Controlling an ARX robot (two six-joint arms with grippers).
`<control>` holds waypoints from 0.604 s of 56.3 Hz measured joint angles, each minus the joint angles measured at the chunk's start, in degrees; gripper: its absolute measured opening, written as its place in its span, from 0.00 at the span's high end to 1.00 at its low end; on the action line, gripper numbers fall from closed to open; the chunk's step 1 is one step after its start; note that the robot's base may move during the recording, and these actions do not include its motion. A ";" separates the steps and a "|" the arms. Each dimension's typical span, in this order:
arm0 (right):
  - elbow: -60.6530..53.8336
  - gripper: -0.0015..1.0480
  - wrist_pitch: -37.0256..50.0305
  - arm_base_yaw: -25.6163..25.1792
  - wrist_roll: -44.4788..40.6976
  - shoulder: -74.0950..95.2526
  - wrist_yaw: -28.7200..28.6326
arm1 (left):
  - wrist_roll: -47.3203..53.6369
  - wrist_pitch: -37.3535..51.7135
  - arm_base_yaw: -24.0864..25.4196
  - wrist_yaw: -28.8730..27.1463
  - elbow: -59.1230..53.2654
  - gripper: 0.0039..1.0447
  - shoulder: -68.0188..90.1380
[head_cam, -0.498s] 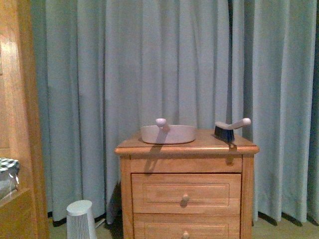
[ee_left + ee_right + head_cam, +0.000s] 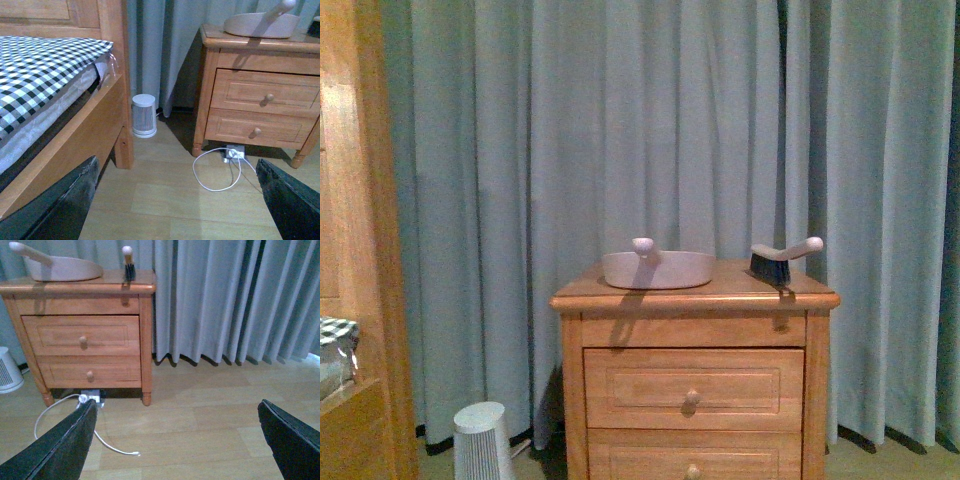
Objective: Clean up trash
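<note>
The trash, a small white paper wad, shows in no view. A pinkish dustpan (image 2: 657,268) with a knobbed handle lies on a wooden nightstand (image 2: 695,375); it also shows in the left wrist view (image 2: 260,24) and the right wrist view (image 2: 62,267). A hand brush (image 2: 780,258) with dark bristles lies at the nightstand's right; it shows in the right wrist view (image 2: 128,262) too. My left gripper (image 2: 175,200) is open and empty above the wooden floor. My right gripper (image 2: 177,440) is open and empty above the floor. Neither arm shows in the front view.
A wooden bed with a black-and-white checked cover (image 2: 40,65) stands at the left. A small white ribbed device (image 2: 144,116) sits on the floor between bed and nightstand. A white cable (image 2: 220,172) and power strip lie under the nightstand. Grey curtains (image 2: 670,130) hang behind.
The front view has not shifted; the checked cover at the left edge sits at the same height. Nothing has moved.
</note>
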 joint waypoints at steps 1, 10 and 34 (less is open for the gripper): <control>0.00 0.07 0.00 0.00 0.00 0.00 0.00 | 0.00 0.00 0.00 0.00 0.00 0.07 0.00; 0.00 0.07 0.00 0.00 0.00 0.00 0.00 | 0.00 0.00 0.00 0.00 0.00 0.07 0.00; 0.00 0.07 0.00 0.00 0.00 0.00 0.00 | 0.00 0.00 0.00 0.00 0.00 0.07 0.00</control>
